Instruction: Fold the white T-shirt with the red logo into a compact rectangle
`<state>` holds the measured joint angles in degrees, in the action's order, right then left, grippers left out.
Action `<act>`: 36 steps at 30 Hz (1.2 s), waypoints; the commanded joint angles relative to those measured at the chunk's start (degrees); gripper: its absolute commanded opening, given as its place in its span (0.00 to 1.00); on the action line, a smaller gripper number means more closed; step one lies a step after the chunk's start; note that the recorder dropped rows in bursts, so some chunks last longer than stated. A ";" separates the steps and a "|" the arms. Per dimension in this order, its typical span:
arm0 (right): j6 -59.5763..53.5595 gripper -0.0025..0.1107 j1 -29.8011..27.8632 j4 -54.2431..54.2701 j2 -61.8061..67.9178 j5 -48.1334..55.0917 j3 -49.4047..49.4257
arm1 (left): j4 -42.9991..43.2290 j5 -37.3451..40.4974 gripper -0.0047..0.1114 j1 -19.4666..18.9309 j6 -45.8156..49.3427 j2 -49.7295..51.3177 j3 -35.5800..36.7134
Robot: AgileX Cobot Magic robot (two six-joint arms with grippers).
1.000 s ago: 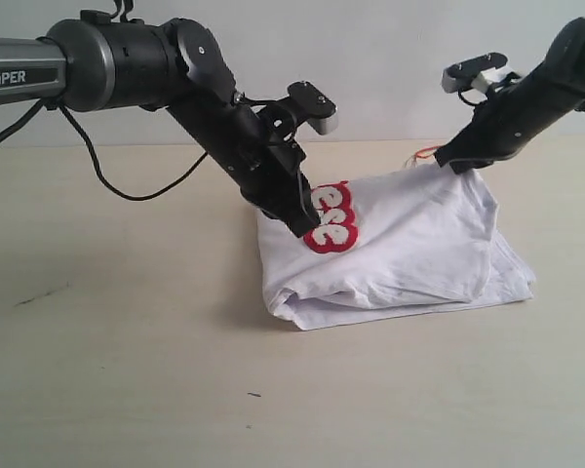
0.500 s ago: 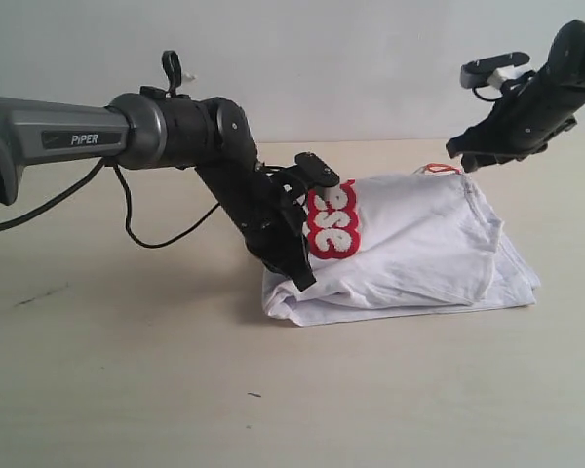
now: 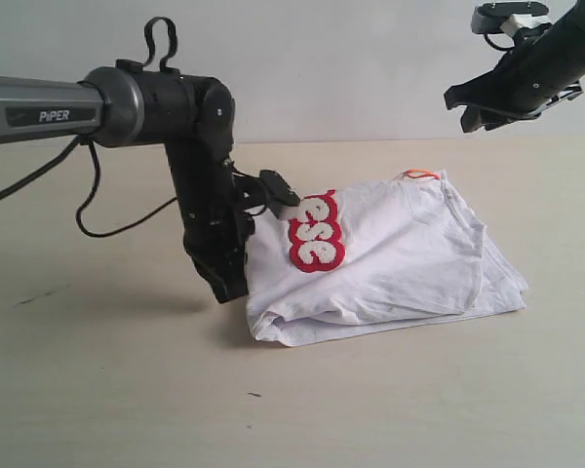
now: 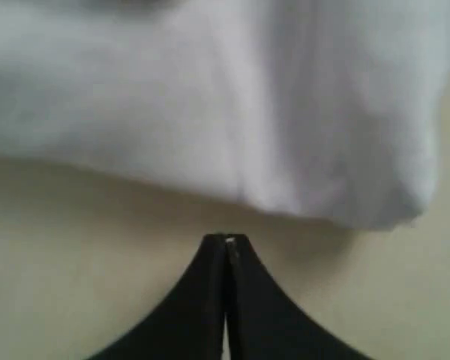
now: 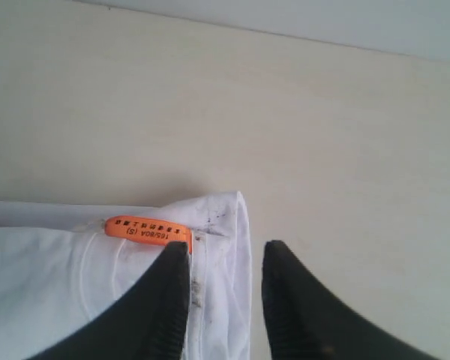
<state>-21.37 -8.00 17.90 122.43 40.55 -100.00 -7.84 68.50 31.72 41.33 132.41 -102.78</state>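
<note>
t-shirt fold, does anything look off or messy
Yes. The white T-shirt is a lumpy, slanted bundle, not a rectangle. Loose layers splay out along its bottom edge, the red logo wraps crookedly over one end, and the orange neck tag pokes out on top. Small dark specks sit beside the tag.

The white T-shirt (image 3: 400, 253) under my arms is soft, matt cloth, creased, and the red logo (image 3: 315, 234) on it looks fluffy like towelling. The table (image 3: 127, 390) is smooth, pale and matt. The pads (image 5: 172, 315) of my right gripper (image 5: 225, 251) are matt black with fine ribs, and the orange neck tag (image 5: 148, 230) looks like smooth tape.
</note>
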 commanded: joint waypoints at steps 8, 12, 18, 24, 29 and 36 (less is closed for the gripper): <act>-1.07 0.15 0.02 2.85 -0.63 1.32 -0.43 | -34.48 -1.52 0.04 -0.73 22.17 -6.71 0.19; -1.53 0.02 0.02 2.74 -0.86 2.62 -0.43 | -30.50 -13.32 0.04 4.21 20.62 -4.60 0.19; -1.53 0.02 0.02 2.74 -1.80 4.45 -0.43 | -10.06 -23.90 0.04 8.05 4.23 1.81 0.19; -1.53 0.02 0.02 2.74 -1.80 4.69 -0.43 | -3.00 -15.49 0.04 5.37 -2.37 5.84 0.19; -1.53 0.02 0.02 2.74 -1.80 4.69 -0.43 | -3.32 -5.79 0.04 3.28 -2.37 3.69 4.79; -1.53 0.02 0.02 2.85 -1.80 4.23 -0.43 | -2.82 -14.69 0.04 0.00 -2.37 -4.86 17.19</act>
<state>-22.43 -8.00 20.36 121.29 45.26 -100.00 -15.16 53.41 33.68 39.66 128.40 -90.30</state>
